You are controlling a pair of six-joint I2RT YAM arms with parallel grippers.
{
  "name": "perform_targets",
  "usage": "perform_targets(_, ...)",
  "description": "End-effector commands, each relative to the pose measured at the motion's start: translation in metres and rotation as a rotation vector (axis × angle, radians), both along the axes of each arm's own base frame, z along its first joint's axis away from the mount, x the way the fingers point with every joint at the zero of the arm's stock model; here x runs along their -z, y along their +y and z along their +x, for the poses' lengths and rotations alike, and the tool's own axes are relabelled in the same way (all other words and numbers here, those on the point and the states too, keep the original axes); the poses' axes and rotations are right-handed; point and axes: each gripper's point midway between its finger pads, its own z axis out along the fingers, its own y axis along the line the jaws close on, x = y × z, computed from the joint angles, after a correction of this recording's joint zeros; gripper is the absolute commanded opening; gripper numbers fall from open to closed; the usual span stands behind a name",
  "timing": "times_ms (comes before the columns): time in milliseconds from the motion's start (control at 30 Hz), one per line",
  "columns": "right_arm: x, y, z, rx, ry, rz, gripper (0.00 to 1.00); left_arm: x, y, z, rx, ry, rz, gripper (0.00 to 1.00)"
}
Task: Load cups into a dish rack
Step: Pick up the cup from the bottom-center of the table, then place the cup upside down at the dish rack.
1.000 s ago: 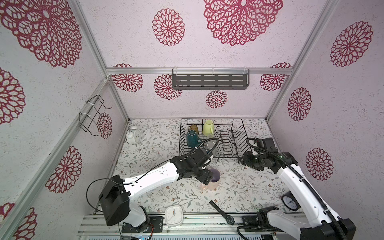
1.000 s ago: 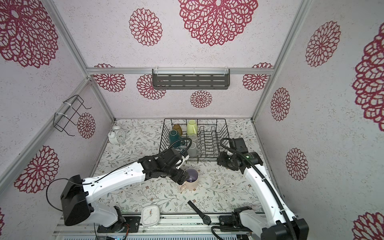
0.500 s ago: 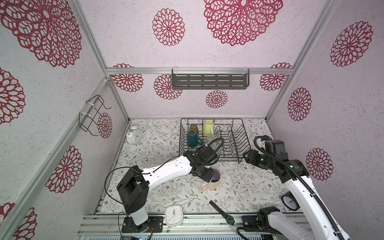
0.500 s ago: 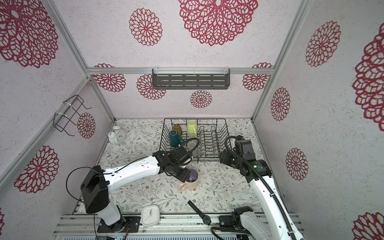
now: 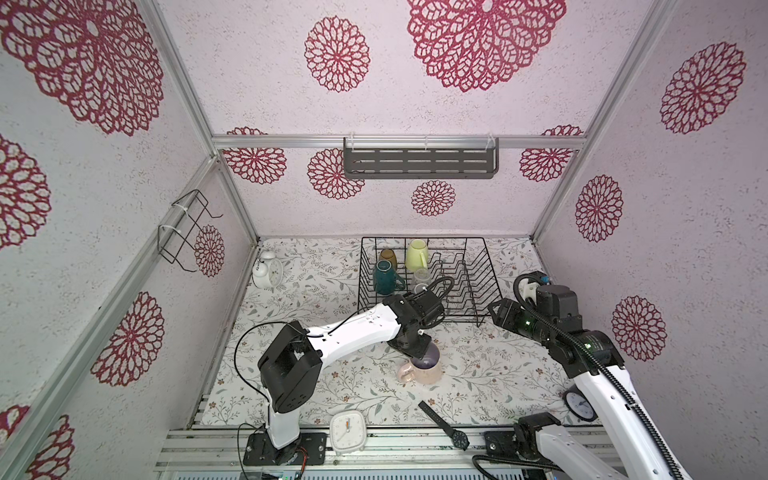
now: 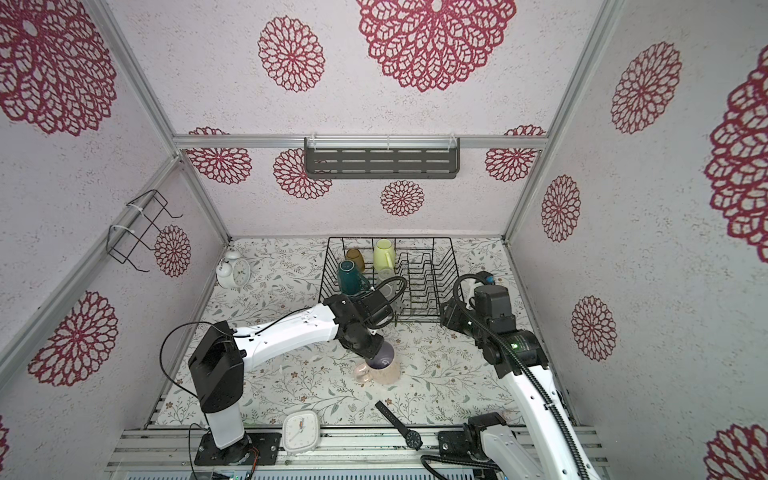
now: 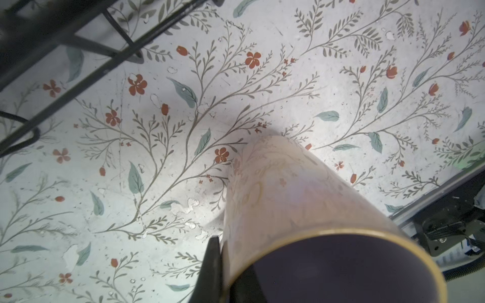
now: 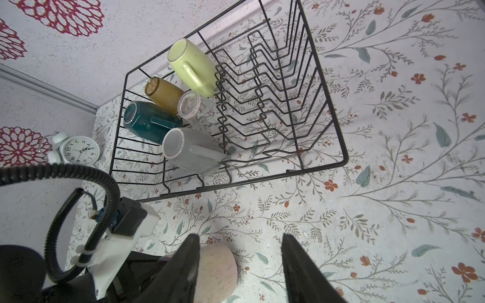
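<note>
A pink mug with a dark inside stands upright on the floral table, in front of the dish rack. My left gripper is shut on its rim, one finger outside the wall and one inside. The black wire dish rack holds upside-down cups: lime-green, amber, teal, clear glass and grey. My right gripper hangs open and empty by the rack's front right corner.
A white twin-bell alarm clock stands at the back left. A square white clock, a black wristwatch and a black clock lie along the front edge. A grey shelf and a wire holder hang on the walls.
My left gripper has closed on the pink mug's rim. The right gripper has risen a little, still by the rack's front right corner.
</note>
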Motion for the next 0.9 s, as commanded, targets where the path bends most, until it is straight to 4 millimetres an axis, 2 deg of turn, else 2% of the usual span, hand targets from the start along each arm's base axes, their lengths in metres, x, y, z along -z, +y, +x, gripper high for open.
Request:
perform_targets(0,-0.013,0.004,0.004,-0.015,-0.074,0.032,0.54,-0.038,0.015,0.007,-0.014,-0.078,-0.081,0.00)
perform_targets(100,-0.028,0.021,0.004,-0.119,-0.173,0.078,0.54,-0.068,0.032,0.018,-0.082,-0.095,-0.233,0.00)
perform_targets(233,-0.053,0.052,-0.004,-0.310,-0.362,0.180,0.55,-0.122,0.049,0.025,-0.106,-0.184,-0.493,0.00)
perform_targets(433,-0.069,0.092,-0.020,-0.581,-0.475,0.311,0.61,-0.185,0.081,0.030,-0.122,-0.376,-0.778,0.00)
perform_targets(567,-0.085,0.113,-0.043,-0.764,-0.655,0.374,0.64,-0.214,0.083,0.028,-0.074,-0.375,-0.944,0.00)
perform_targets(667,-0.092,0.124,-0.051,-0.810,-0.737,0.367,0.67,-0.230,0.074,0.021,0.003,-0.320,-1.043,0.00)
perform_targets(700,-0.093,0.130,-0.055,-0.840,-0.743,0.382,0.73,-0.234,0.071,0.018,0.026,-0.303,-1.071,0.00)
perform_targets(733,-0.095,0.139,-0.061,-0.880,-0.745,0.402,0.98,-0.239,0.069,0.016,0.047,-0.293,-1.100,0.00)
perform_targets(867,-0.111,0.160,-0.073,-0.967,-0.752,0.516,0.99,-0.256,0.065,0.010,0.094,-0.270,-1.176,0.00)
